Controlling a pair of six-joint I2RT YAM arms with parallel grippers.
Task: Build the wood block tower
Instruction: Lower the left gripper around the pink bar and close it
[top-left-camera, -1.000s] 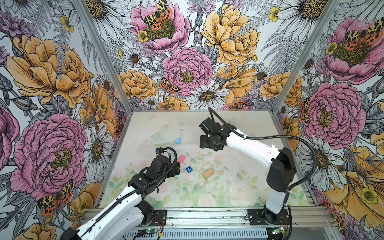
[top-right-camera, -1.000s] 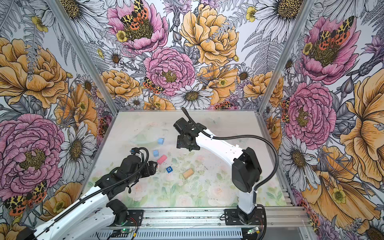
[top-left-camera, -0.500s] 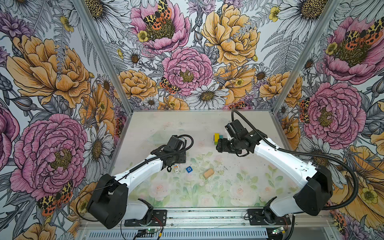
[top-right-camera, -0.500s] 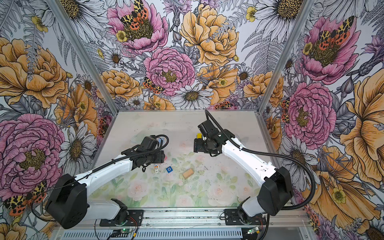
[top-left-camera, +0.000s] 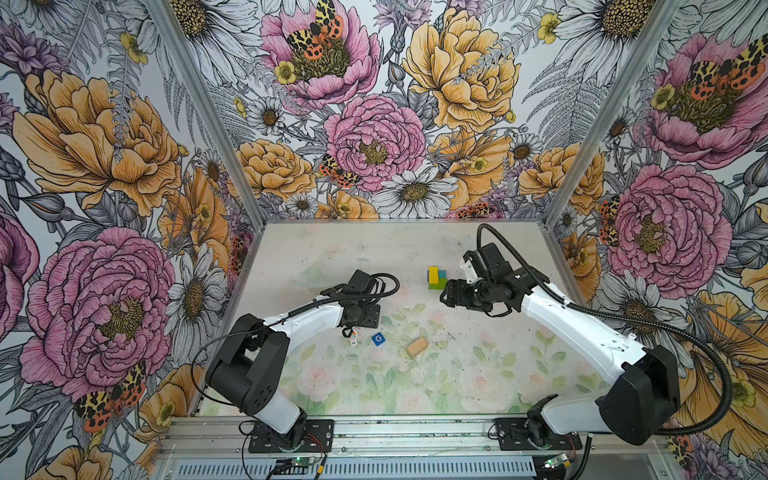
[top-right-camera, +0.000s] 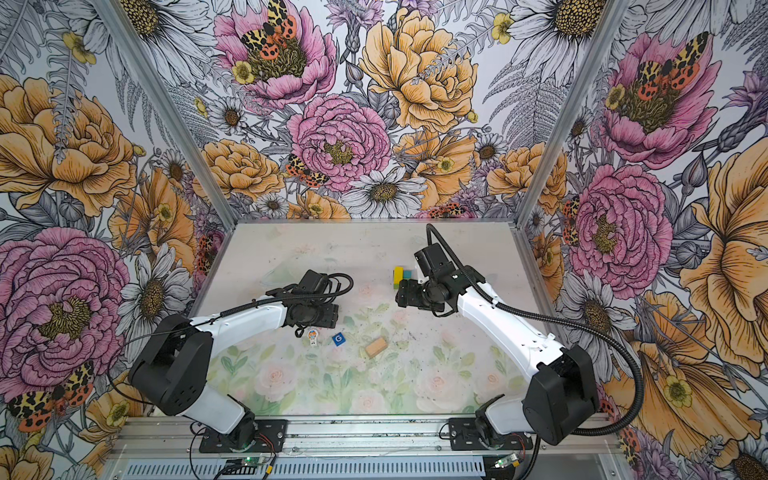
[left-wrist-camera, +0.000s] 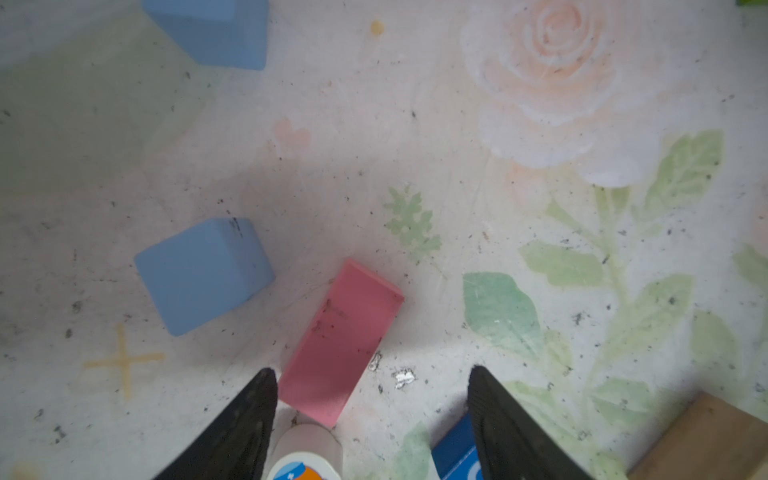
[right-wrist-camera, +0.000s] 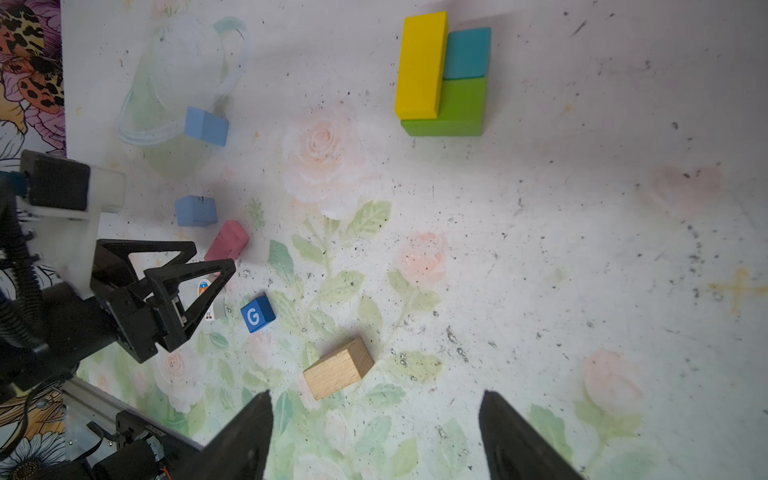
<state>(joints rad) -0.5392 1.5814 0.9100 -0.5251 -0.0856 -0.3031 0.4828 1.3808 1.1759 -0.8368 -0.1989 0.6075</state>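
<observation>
Our left gripper (left-wrist-camera: 372, 372) hangs spread over the tiny white toy figure (left-wrist-camera: 305, 453) beside the pink wooden brick (left-wrist-camera: 340, 340), our right gripper (right-wrist-camera: 376, 395) gapes empty, and we judge the wood block tower (right-wrist-camera: 442, 75) of yellow, green and teal pieces, toward the worktop's (right-wrist-camera: 582, 249) far edge, barely begun, with light blue wooden cubes (right-wrist-camera: 206, 126) and the plain tan wooden brick (right-wrist-camera: 338, 368) loose.

The left wrist view's edge cuts off the toy figure (left-wrist-camera: 305, 453), lettered blue cube (left-wrist-camera: 453, 457) and tan brick (left-wrist-camera: 706, 444).

Bare mat (right-wrist-camera: 540, 249) lies open between stacked blocks (right-wrist-camera: 422, 62) and tan brick (right-wrist-camera: 338, 368); the figure (left-wrist-camera: 305, 453) crowds the pink brick (left-wrist-camera: 340, 340).
</observation>
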